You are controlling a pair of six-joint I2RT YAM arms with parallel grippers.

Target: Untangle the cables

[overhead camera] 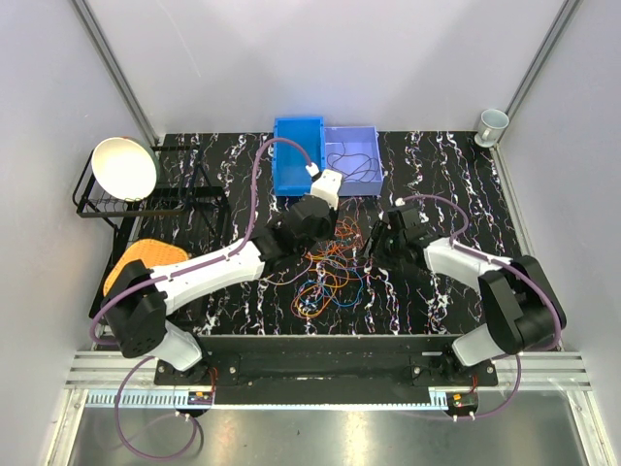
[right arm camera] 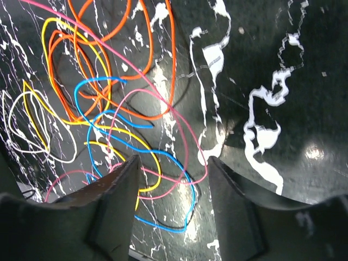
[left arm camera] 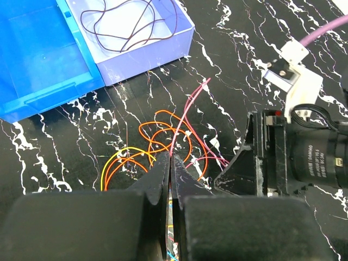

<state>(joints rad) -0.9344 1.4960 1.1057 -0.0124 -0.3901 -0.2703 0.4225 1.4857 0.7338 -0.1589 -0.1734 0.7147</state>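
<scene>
The cables (overhead camera: 330,272) lie in a loose tangle on the black marbled table between my two grippers: orange, blue, yellow, pink and white loops. My left gripper (left arm camera: 171,157) is shut on a pink cable (left arm camera: 187,109), which rises from its tips over orange loops (left arm camera: 157,130). In the top view that gripper (overhead camera: 323,231) sits at the pile's far edge. My right gripper (right arm camera: 174,160) is open and low over the table at the pile's right side (overhead camera: 380,243). Between its fingers lie loops of pink cable (right arm camera: 190,130), blue cable (right arm camera: 185,179) and yellow cable (right arm camera: 155,157).
A blue bin (overhead camera: 297,155) and a lilac tray (overhead camera: 351,175) holding one dark cable stand at the back. A dish rack with a white bowl (overhead camera: 124,167) is at far left, an orange pad (overhead camera: 146,257) below it. A cup (overhead camera: 492,124) sits at the back right.
</scene>
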